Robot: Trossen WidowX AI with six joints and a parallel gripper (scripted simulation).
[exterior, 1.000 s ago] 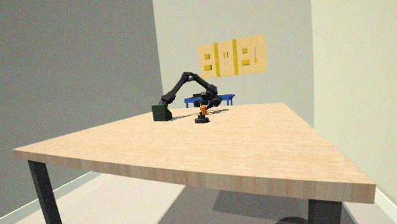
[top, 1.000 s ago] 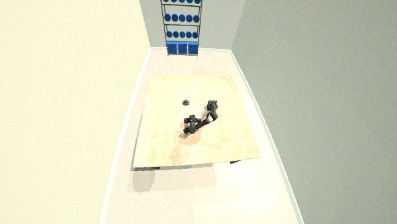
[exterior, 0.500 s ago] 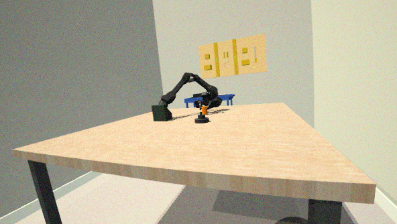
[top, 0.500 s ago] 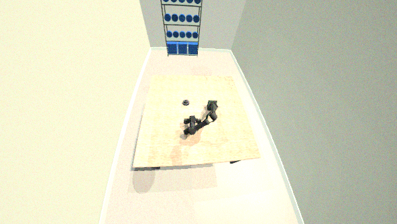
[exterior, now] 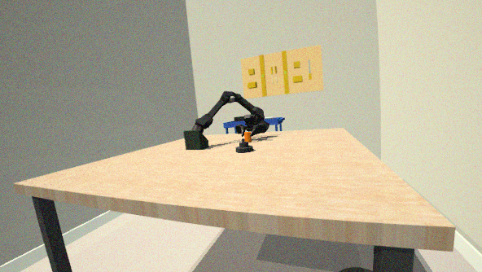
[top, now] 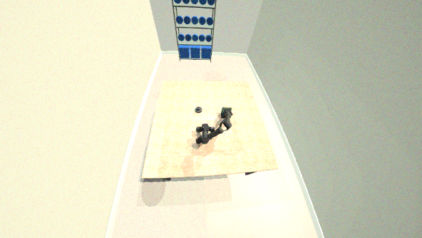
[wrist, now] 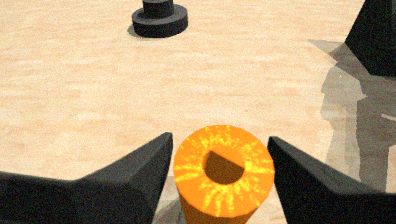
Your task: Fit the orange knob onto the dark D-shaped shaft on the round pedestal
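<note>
Spread fingers of the gripper (top: 198, 135) (exterior: 247, 133) (wrist: 220, 136) stand one on each side of the orange knob (exterior: 247, 137) (wrist: 190, 172), at its 9 and 3 o'clock in the wrist view, without a grip on it. That view shows the knob's ringed top face, its D-shaped hole turned so the flat side lies toward 1 o'clock. Whether the underside touches the wooden table (top: 178, 157) (exterior: 228, 183) (wrist: 75, 90) can't be made out. Off the knob's 11 o'clock, well apart from it, sits the round pedestal (top: 198, 110) (exterior: 244, 150) (wrist: 160, 27) with its dark shaft (top: 198, 107) (exterior: 243, 143) (wrist: 158, 8) upright and uncovered. The black arm base (top: 224, 111) (exterior: 194, 140) (wrist: 376, 50) shows between 1 and 2 o'clock from the knob. From above, the base lies at the pedestal's 3 o'clock, the gripper near its 6 o'clock, and a rack (top: 195, 28) of blue items far off toward 12.
</note>
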